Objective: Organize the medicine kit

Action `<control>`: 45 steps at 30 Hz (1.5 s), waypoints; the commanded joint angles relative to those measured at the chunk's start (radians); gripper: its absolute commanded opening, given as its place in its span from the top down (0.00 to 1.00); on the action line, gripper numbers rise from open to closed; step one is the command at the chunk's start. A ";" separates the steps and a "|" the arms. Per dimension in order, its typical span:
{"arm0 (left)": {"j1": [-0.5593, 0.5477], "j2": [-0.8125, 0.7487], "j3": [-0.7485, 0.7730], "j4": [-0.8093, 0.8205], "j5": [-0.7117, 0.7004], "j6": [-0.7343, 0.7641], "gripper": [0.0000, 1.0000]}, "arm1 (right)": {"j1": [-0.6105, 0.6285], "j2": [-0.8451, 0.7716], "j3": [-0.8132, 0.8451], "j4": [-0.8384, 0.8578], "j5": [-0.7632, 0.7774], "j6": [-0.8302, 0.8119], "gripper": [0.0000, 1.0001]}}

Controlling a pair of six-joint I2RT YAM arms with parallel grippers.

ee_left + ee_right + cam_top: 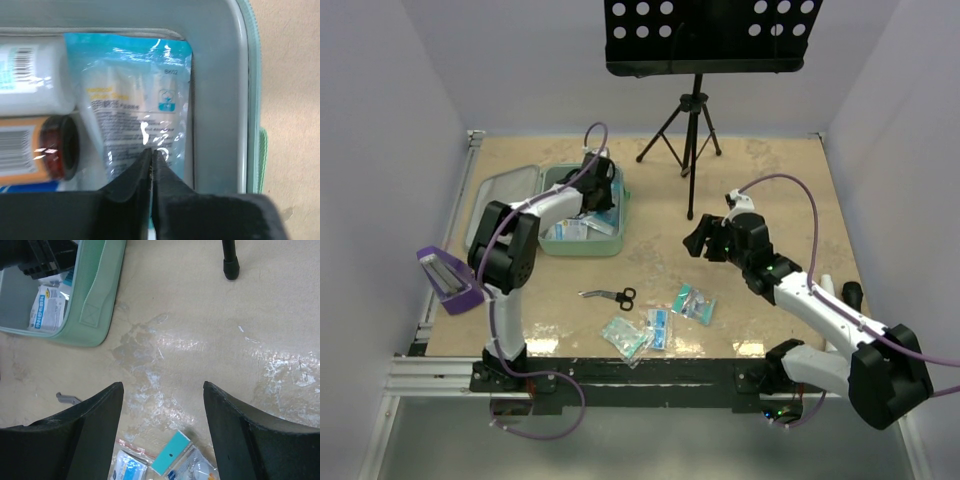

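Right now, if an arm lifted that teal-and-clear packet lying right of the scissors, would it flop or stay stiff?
Probably floppy: the packet looks like a thin, crinkled plastic bag lying flat. It is likely light, since it barely rises off the table. Its glossy film may be slippery to pinch.

Tan worktop [780, 190], scuffed, glossy patches. Pale lilac walls [500, 60] at 9, 12, 3. Black perforated stand [710, 35] on tripod at 12.

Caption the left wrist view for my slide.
Left tool over a blue packet inside the medicine kit.
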 commanded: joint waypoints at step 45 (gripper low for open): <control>-0.492 -1.125 -1.013 -0.131 0.137 -0.420 0.01 | 0.337 0.139 0.021 0.087 0.031 -0.004 0.28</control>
